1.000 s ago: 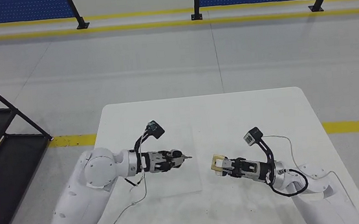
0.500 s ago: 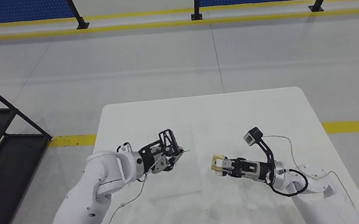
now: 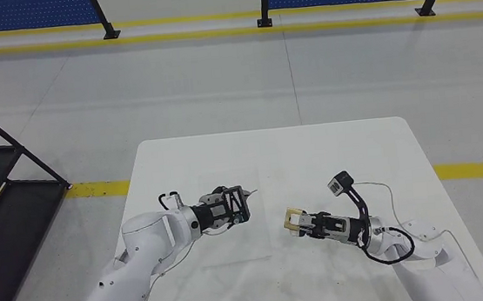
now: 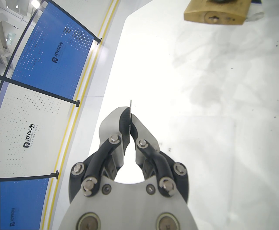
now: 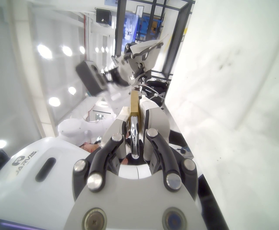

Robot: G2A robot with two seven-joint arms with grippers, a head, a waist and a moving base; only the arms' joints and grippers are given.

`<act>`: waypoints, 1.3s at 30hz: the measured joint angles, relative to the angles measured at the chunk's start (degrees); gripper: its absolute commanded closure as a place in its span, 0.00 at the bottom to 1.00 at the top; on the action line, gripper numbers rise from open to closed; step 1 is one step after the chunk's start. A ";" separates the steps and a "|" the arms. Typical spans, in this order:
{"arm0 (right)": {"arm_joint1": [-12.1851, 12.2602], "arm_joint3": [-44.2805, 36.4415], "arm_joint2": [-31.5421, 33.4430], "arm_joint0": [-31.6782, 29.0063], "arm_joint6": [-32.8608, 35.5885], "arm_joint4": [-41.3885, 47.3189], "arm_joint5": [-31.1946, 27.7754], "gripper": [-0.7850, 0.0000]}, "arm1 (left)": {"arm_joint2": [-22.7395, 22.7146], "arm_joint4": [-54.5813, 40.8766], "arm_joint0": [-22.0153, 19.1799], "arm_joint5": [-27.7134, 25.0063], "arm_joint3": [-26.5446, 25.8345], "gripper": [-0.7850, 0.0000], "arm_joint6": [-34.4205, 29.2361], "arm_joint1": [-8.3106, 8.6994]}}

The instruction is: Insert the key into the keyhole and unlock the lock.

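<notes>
My top camera looks down on the whole table [image 3: 347, 153] from above; wrist cameras sit close behind left claw [image 4: 130, 119] and right claw [image 5: 134, 111], facing each other, sharing the lock [image 4: 215, 14].

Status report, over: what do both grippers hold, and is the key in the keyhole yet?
Left gripper shut on key. Right gripper shut on lock. Key apart from keyhole, not inserted. No obstacle between them.

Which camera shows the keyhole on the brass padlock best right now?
Left wrist view: the brass padlock faces that camera, its keyhole plainly visible. The top view shows the padlock as a small brass block in the right gripper, keyhole too small to tell. The right wrist view sees it edge-on, keyhole facing away.
</notes>
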 measured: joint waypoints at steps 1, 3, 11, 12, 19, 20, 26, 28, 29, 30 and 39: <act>0.00 0.00 0.00 0.00 0.00 0.00 0.00 1.00 | 0.00 0.00 0.00 0.00 0.00 1.00 0.01 0.00; 0.00 0.00 0.00 0.00 0.00 0.00 0.00 1.00 | 0.00 0.01 0.00 0.00 0.00 1.00 0.01 0.00; 0.00 0.00 0.00 0.00 0.00 0.00 0.00 1.00 | -0.51 7.23 -3.63 -9.27 -0.53 1.00 9.96 1.21; 0.00 0.00 0.00 0.00 0.00 0.00 0.00 1.00 | -1.20 9.65 -4.12 -10.96 -0.12 1.00 13.37 1.60; 0.00 0.00 0.00 0.00 0.00 0.00 0.00 1.00 | 0.68 33.35 -6.83 -6.98 0.59 1.00 43.54 5.13; 0.00 0.00 0.00 0.00 0.00 0.00 0.00 1.00 | 0.76 37.00 -6.92 -3.43 1.83 1.00 48.82 5.69; 0.00 0.00 0.00 0.00 0.00 0.00 0.00 1.00 | -0.22 50.75 -8.39 16.33 10.26 1.00 71.87 7.65; 0.00 0.00 0.00 0.00 0.00 0.00 0.00 1.00 | 0.23 51.82 -9.29 19.02 11.51 1.00 74.54 7.80; 0.00 0.00 0.00 0.00 0.00 0.00 0.00 1.00 | 0.59 51.71 -9.72 19.91 12.04 1.00 75.56 7.81; 0.00 0.00 0.00 0.00 0.00 0.00 0.00 1.00 | 1.19 51.14 -10.36 20.74 12.84 1.00 77.12 7.79; 0.00 0.00 0.00 0.00 0.00 0.00 0.00 1.00 | 1.70 50.72 -10.86 21.02 13.47 1.00 78.48 7.77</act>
